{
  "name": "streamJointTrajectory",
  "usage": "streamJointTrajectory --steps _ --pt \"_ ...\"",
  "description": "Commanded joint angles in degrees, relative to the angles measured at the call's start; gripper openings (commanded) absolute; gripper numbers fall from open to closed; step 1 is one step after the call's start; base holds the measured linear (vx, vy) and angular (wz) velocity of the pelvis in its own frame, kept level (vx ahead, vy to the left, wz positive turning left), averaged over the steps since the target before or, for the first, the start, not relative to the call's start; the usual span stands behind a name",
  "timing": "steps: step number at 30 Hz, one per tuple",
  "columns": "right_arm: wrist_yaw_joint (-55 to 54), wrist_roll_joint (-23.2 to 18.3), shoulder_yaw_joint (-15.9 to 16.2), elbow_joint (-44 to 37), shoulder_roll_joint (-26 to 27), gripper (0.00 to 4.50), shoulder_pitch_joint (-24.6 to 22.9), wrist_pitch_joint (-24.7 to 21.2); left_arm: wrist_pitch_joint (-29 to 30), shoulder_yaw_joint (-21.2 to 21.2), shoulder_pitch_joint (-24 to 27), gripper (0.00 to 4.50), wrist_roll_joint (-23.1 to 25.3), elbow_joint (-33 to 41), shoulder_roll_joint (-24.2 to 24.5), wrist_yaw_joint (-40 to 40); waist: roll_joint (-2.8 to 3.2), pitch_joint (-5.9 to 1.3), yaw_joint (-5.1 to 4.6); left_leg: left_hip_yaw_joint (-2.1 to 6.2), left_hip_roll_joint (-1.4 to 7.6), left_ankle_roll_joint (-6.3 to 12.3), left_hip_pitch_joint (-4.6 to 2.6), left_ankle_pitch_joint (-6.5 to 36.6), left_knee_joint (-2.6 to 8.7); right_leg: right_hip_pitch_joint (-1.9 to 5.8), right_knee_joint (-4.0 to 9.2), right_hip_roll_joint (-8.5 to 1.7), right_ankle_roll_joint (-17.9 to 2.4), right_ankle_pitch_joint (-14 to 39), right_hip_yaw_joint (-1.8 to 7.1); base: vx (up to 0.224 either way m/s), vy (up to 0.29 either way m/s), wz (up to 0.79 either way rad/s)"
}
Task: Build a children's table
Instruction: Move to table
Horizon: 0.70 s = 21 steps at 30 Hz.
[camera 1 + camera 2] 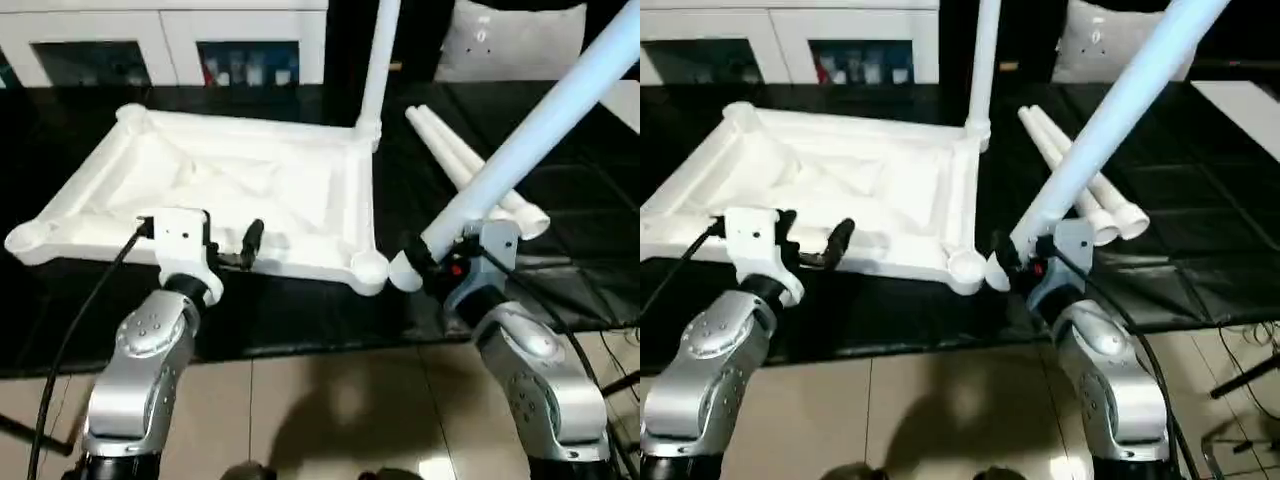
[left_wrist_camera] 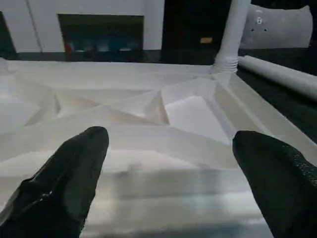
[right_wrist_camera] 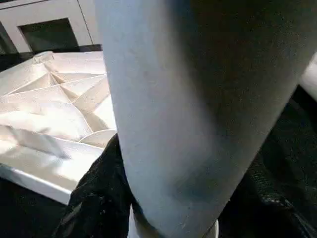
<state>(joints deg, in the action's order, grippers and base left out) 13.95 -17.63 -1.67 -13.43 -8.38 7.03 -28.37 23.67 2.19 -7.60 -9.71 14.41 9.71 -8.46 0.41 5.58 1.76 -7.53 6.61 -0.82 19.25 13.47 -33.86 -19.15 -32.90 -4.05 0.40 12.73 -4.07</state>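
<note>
The white table top [image 1: 357,190] lies upside down on the black surface, ribbed underside up. One leg [image 1: 380,50] stands upright in its far right corner socket. Two more legs [image 1: 470,165] lie side by side to the right of the top. My right gripper [image 1: 425,262] is shut on a fourth leg [image 1: 540,130], which slants up to the right; its lower end hangs just beside the near right corner socket [image 1: 368,268]. The same leg [image 3: 173,109] is close in front of the right wrist camera. At the top's near edge, my left gripper [image 2: 168,188] is open with nothing between its fingers [image 2: 64,178].
A white cabinet with glass doors [image 1: 160,45] stands behind the black surface [image 1: 300,310]. A white cushion [image 1: 515,40] sits at the back right. Tiled floor [image 1: 330,400] lies in front, with cables [image 1: 1240,370] at the right.
</note>
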Motion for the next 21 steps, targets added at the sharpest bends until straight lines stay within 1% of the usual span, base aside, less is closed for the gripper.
streamJointTrajectory --steps 1,2,3,4,5,6,7,8,9,10,11,12,13,14,15,16,17,18,19,20,21 --pt "0.82 0.01 0.39 -0.8 -0.76 1.88 1.03 0.44 -0.5 -0.89 -0.16 4.5 0.88 0.6 0.49 -0.52 0.15 -2.82 -0.04 1.66 4.96 2.88 -0.43 18.95 5.79 2.55 4.96 -3.81 -10.22 23.56 2.59 0.091 0.015 -0.02" --pt "1.06 0.17 0.43 -0.85 -1.0 1.88 0.99 0.52 -0.52 -1.06 -0.21 4.5 0.93 0.58 0.54 -0.55 0.16 -3.16 -0.09 1.47 4.93 4.62 -0.73 15.49 5.67 2.71 4.37 -3.52 -12.18 18.23 2.49 0.111 0.018 0.01" --pt "1.18 0.26 0.46 -0.85 -1.12 1.88 0.98 0.58 -0.53 -1.15 -0.25 4.5 0.95 0.56 0.55 -0.56 0.14 -3.81 -0.11 1.26 4.5 7.31 -0.65 9.41 5.06 3.34 3.5 -3.33 -14.16 11.05 2.37 0.111 0.018 0.01" --pt "1.46 0.39 0.49 -0.74 -1.35 1.88 1.07 0.84 -0.56 -1.28 -0.42 4.5 0.96 0.49 0.51 -0.56 0.05 -4.35 -0.01 0.97 3.73 10.86 -0.45 2.53 4.14 3.84 2.65 -3.18 -15.65 4.37 2.24 0.124 0.019 0.0" --pt "1.94 0.5 0.55 -0.49 -1.78 1.88 1.37 1.2 -0.62 -1.49 -0.79 4.5 1.07 0.36 0.45 -0.57 -0.17 -4.46 0.04 0.87 3.35 12.84 -0.42 -0.6 3.76 3.97 2.31 -3.07 -16.27 1.59 2.25 0.124 0.018 0.0" --pt "2.26 0.41 0.6 -0.47 -1.92 1.88 1.55 1.28 -0.73 -1.56 -0.88 4.5 1.08 0.42 0.42 -0.68 -0.24 -4.69 0.29 0.75 2.59 16.5 0.09 -5.99 2.96 4.6 1.69 -2.94 -16.92 -2.27 2.3 0.124 0.018 0.0" --pt "2.47 0.33 0.6 -0.46 -2.0 1.88 1.7 1.27 -0.78 -1.59 -0.96 4.5 1.08 0.45 0.4 -0.76 -0.31 -4.74 0.4 0.7 2.3 17.88 0.18 -7.97 2.64 4.71 1.49 -2.81 -17.11 -3.48 2.33 0.121 0.019 0.03" --pt "2.65 0.27 0.62 -0.47 -2.07 1.88 1.82 1.27 -0.78 -1.59 -1.0 4.5 1.03 0.49 0.34 -0.81 -0.3 -4.94 0.48 0.92 2.2 20.02 -0.1 -11.43 2.23 4.6 0.8 -2.35 -17.34 -5.45 2.13 0.112 0.018 0.03" --pt "2.86 0.33 0.68 -0.44 -2.26 1.88 1.91 1.29 -0.77 -1.63 -1.04 4.5 1.09 0.47 0.32 -0.83 -0.23 -4.97 0.19 1.61 2.51 22.26 -1.22 -15.08 2.07 3.71 -0.04 -1.57 -16.88 -6.32 1.46 0.112 0.018 0.03" --pt "3.03 0.42 0.76 -0.4 -2.44 1.88 1.97 1.33 -0.77 -1.68 -1.07 4.5 1.17 0.43 0.34 -0.84 -0.09 -5.08 -0.34 2.97 3.29 25.31 -3.31 -18.95 1.88 2.03 -1.06 -0.82 -15.04 -5.85 0.74 0.105 0.007 0.02" --pt "3.35 0.56 0.91 -0.33 -2.75 1.88 2.04 1.43 -0.82 -1.77 -1.11 4.5 1.32 0.37 0.37 -0.86 -0.01 -5.18 -0.63 3.83 3.89 26.8 -5.01 -20.61 1.65 0.55 -1.71 -0.61 -13.5 -5.31 0.53 0.092 -0.008 0.06" --pt "3.56 0.65 1.02 -0.28 -2.94 1.88 2.07 1.5 -0.83 -1.81 -1.15 4.5 1.39 0.34 0.38 -0.86 0.12 -5.07 -1.3 6.45 6.25 29.34 -9.06 -23.41 1.04 -3.7 -3.13 -0.81 -9.17 -1.19 0.41 0.092 -0.008 0.06" --pt "3.76 0.71 1.09 -0.21 -3.11 1.88 2.11 1.56 -0.86 -1.86 -1.21 4.5 1.44 0.3 0.38 -0.83 -0.34 -5.63 -2.11 7.9 7.29 30.65 -10.79 -25.9 0.67 -5.41 -4.04 -1.28 -6.27 -0.16 0.82 0.068 -0.027 0.09" --pt "4.01 0.61 1.0 -0.1 -3.27 1.88 2.23 1.59 -0.91 -2.03 -1.34 4.5 1.58 0.26 0.46 -0.81 -0.62 -4.08 -1.76 7.58 7.58 30.19 -10.1 -22.59 0.8 -6.76 -4.02 -2.75 -3.44 1.89 2.31 0.0 0.0 0.0" --pt "4.04 0.53 0.95 -0.08 -3.29 1.88 2.27 1.6 -0.95 -2.11 -1.35 4.5 1.66 0.27 0.52 -0.81 -2.15 -4.11 -1.14 3.41 2.29 25.13 -5.17 -15.56 -0.77 -1.31 -1.34 -3.89 -5.21 -4.59 4.66 0.0 0.0 0.0" --pt "4.06 0.48 0.9 -0.03 -3.33 1.88 2.34 1.66 -0.95 -2.15 -1.35 4.5 1.69 0.31 0.54 -0.82 -3.38 -3.13 0.97 0.5 -2.17 19.26 3.72 -3.28 -5.22 7.56 2.4 -7.97 -11.61 -8.72 11.01 0.066 -0.029 0.13" --pt "4.07 0.45 0.87 0.01 -3.35 1.88 2.39 1.67 -0.94 -2.17 -1.37 4.5 1.71 0.32 0.53 -0.81 -3.4 -4.0 2.04 1.33 -0.56 15.52 6.1 -0.39 -7.4 10.43 2.47 -10.4 -14.48 -10.58 12.51 0.078 -0.037 -0.03" --pt "4.07 0.46 0.82 0.09 -3.38 1.88 2.46 1.71 -0.92 -2.21 -1.34 4.5 1.76 0.35 0.54 -0.79 -3.07 -3.41 2.55 2.18 0.69 8.63 8.03 -0.73 -8.02 10.76 1.75 -9.79 -16.2 -13.15 10.37 0.078 -0.037 -0.03" --pt "4.08 0.49 0.81 0.11 -3.38 1.88 2.47 1.72 -0.92 -2.22 -1.34 4.5 1.78 0.35 0.54 -0.79 -2.3 -2.93 3.0 2.42 1.11 5.92 7.13 -2.13 -6.67 9.26 2.2 -8.56 -16.86 -12.11 8.73 0.057 -0.032 -0.13" --pt "4.18 0.66 0.76 0.22 -3.39 1.88 2.51 1.86 -0.91 -2.26 -1.27 4.5 1.83 0.43 0.52 -0.79 -1.17 -2.49 2.54 2.35 2.16 4.49 6.53 -6.29 -2.75 8.26 2.56 -5.38 -17.28 -5.28 5.36 0.073 0.018 -0.04" --pt "4.23 0.77 0.75 0.28 -3.41 1.88 2.53 1.98 -0.9 -2.28 -1.23 4.5 1.85 0.49 0.51 -0.79 1.91 -2.6 2.03 2.28 4.06 4.47 2.48 -5.38 1.53 6.54 3.32 -2.74 -14.04 5.32 1.77 0.073 0.018 -0.04"
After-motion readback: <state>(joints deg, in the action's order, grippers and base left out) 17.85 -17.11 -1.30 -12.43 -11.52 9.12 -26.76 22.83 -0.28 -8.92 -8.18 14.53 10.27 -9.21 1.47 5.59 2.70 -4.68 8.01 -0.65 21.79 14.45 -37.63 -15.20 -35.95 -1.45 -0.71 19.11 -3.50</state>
